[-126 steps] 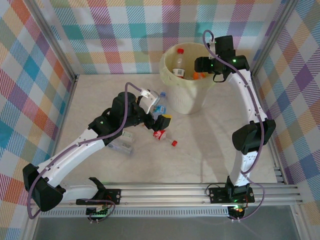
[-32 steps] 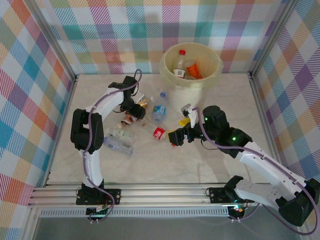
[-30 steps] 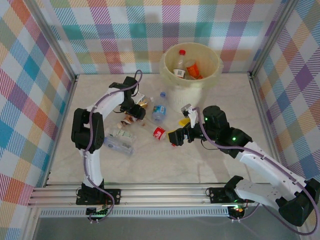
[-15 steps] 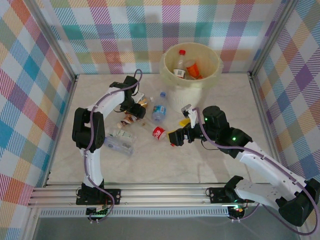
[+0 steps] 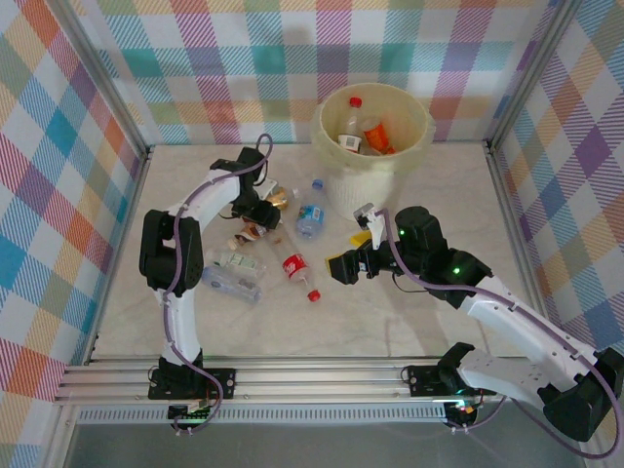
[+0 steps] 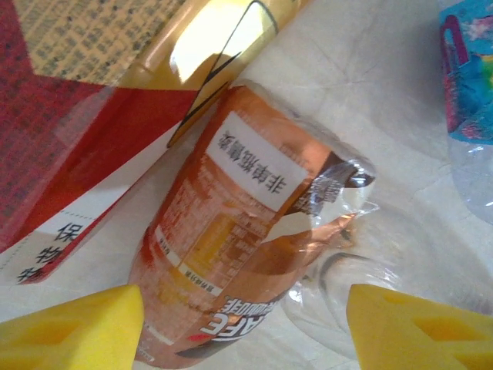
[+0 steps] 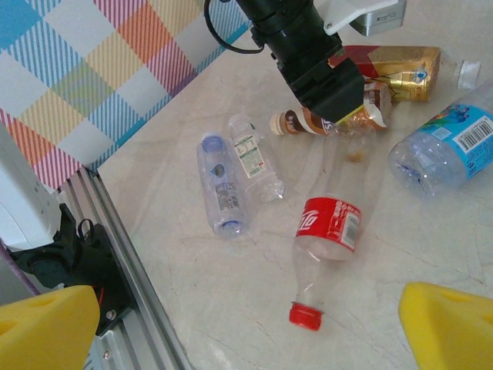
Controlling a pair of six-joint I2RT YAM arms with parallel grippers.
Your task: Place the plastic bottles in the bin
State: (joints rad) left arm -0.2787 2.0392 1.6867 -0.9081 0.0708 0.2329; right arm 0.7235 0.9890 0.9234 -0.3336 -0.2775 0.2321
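Note:
The cream bin [image 5: 341, 190] stands at the back with several plastic bottles [image 5: 363, 130] inside. My left gripper [image 5: 261, 216] [image 6: 243, 324] is down over a brown-labelled bottle [image 6: 231, 247] [image 7: 308, 122] lying on the table. Its yellow pads [image 6: 69, 327] stand close on either side, and I cannot see whether they touch. My right gripper [image 5: 343, 270] [image 7: 250, 327] is wide open and holds nothing. A red-labelled bottle [image 5: 295, 267] [image 7: 327, 227] lies just ahead of it, red cap [image 7: 306, 314] toward me.
A blue-labelled bottle [image 5: 310, 216] [image 7: 447, 146] lies near the bin. A gold bottle with a red label [image 7: 393, 65] [image 6: 92, 116] rests beside the brown one. Two clear bottles [image 5: 234, 273] [image 7: 227, 185] lie to the left. The aluminium rail [image 7: 123, 285] runs along the near edge.
The red-labelled bottle has slid left and turned, its cap now pointing toward the near edge. My left gripper's jaws have narrowed a little around the brown-labelled bottle. The right arm has swung from the bin to over the table.

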